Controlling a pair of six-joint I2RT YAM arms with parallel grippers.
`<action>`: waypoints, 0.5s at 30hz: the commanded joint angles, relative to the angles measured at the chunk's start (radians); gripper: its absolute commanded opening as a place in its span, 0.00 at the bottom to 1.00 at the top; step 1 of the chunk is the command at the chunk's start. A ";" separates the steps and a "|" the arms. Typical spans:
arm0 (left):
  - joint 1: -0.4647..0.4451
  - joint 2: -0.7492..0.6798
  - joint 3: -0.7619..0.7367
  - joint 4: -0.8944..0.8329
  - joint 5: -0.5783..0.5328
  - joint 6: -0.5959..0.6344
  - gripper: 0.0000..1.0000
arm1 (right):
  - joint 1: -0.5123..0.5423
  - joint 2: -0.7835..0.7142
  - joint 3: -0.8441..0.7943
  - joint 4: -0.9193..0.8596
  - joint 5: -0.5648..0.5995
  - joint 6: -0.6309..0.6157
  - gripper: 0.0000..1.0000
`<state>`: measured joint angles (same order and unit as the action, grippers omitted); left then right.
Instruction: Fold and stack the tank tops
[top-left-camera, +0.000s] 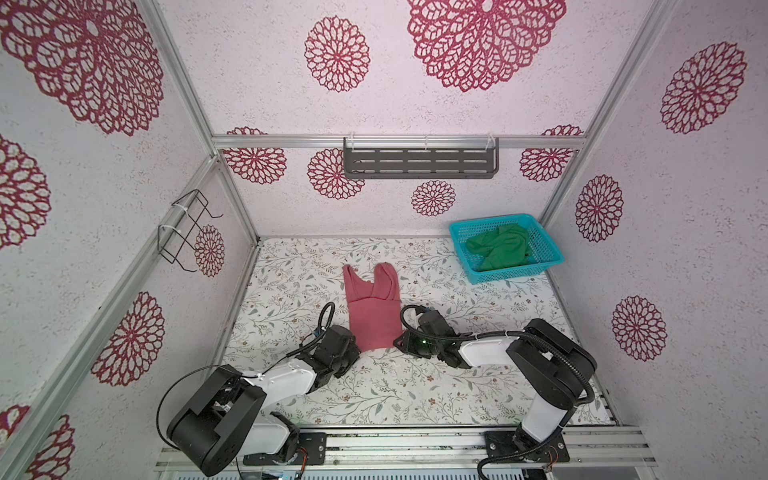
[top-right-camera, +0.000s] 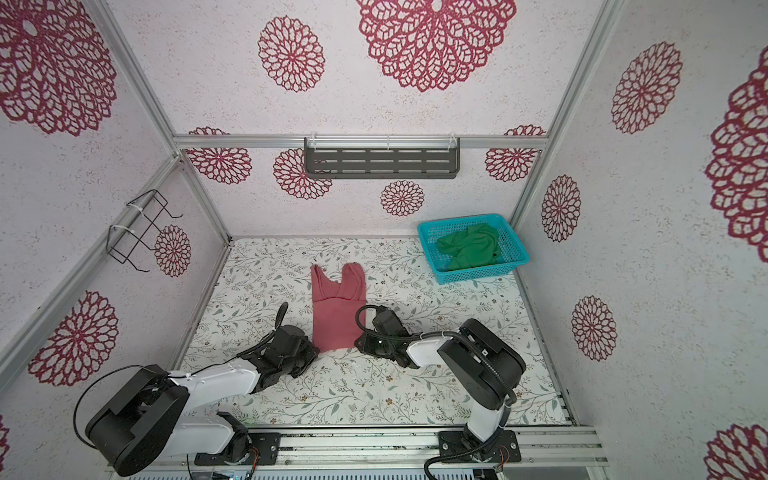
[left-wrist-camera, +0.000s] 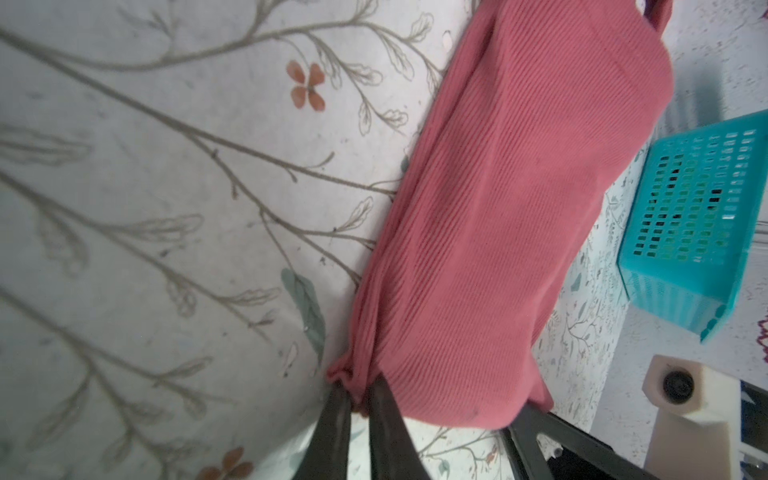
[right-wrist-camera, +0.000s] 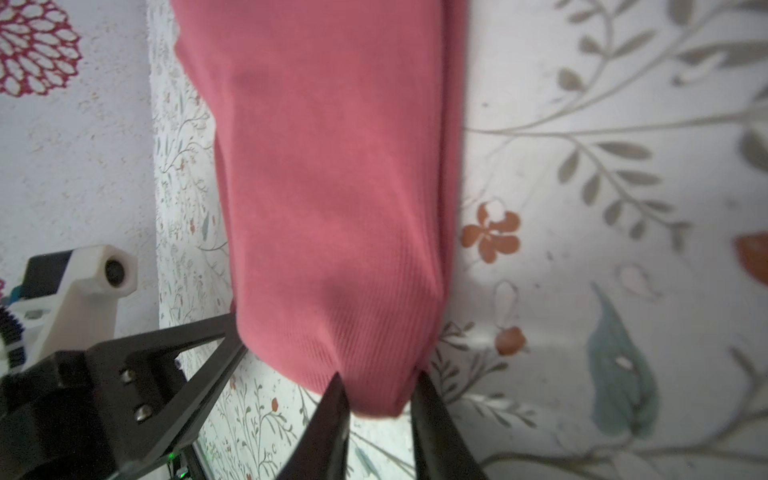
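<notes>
The pink-red tank top (top-left-camera: 372, 316) (top-right-camera: 334, 316) lies flat mid-table, straps toward the back wall. My left gripper (top-left-camera: 360, 348) (left-wrist-camera: 359, 395) is shut on its near left hem corner, with the cloth (left-wrist-camera: 498, 208) pinched between the dark fingers. My right gripper (top-left-camera: 397, 343) (right-wrist-camera: 378, 380) is at the near right hem corner, and the bunched cloth (right-wrist-camera: 332, 187) fills the gap between its fingers. The green tank top (top-left-camera: 498, 251) (top-right-camera: 467, 249) lies crumpled inside the turquoise basket (top-left-camera: 515, 275).
The basket (top-right-camera: 478, 275) (left-wrist-camera: 698, 216) stands in the back right corner of the floral table. A grey slotted shelf (top-left-camera: 419, 164) hangs on the back wall and a black wire rack (top-left-camera: 187, 230) on the left wall. Both arms reach in from the near rail.
</notes>
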<state>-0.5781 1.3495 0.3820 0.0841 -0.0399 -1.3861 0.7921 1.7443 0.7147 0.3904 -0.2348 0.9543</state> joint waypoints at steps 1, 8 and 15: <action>0.001 0.023 0.009 -0.113 -0.042 0.019 0.05 | 0.002 0.010 0.009 -0.136 0.032 -0.033 0.14; -0.028 -0.027 -0.007 -0.116 -0.060 0.005 0.00 | 0.009 -0.066 0.017 -0.237 0.016 -0.067 0.00; -0.137 -0.253 -0.016 -0.294 -0.163 -0.045 0.00 | 0.065 -0.184 0.010 -0.418 0.006 -0.098 0.00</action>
<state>-0.6804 1.1755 0.3748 -0.0788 -0.1135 -1.3933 0.8322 1.6226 0.7322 0.1150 -0.2333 0.8913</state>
